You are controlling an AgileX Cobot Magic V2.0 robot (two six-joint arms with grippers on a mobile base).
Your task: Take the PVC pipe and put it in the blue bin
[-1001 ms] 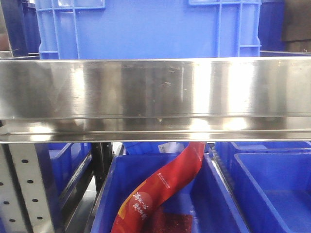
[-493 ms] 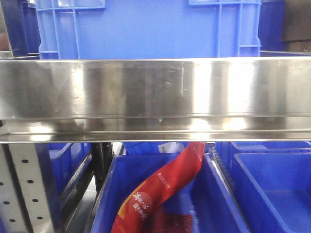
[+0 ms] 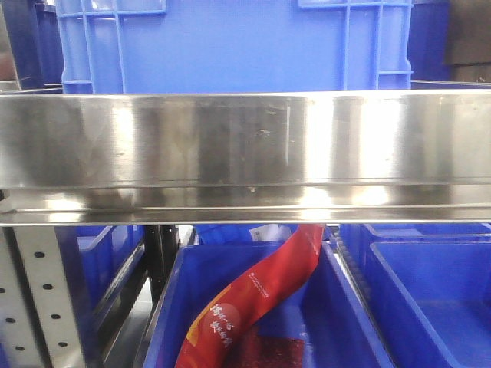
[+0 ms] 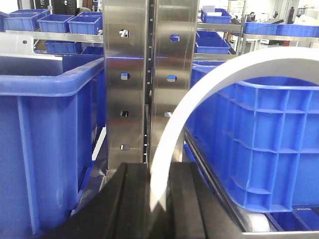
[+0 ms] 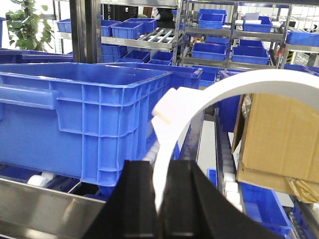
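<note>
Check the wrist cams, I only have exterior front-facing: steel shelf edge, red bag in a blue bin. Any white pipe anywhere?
Observer: Yes. Left wrist shows a white curved strip rising from between the left gripper jaws; grip unclear.
Operator: Right side?
Observer: A white curved piece runs up between the right gripper jaws too.
Operator: What's around that arm?
Observer: In that view, a blue crate on the left, a cardboard box on the right.
</note>
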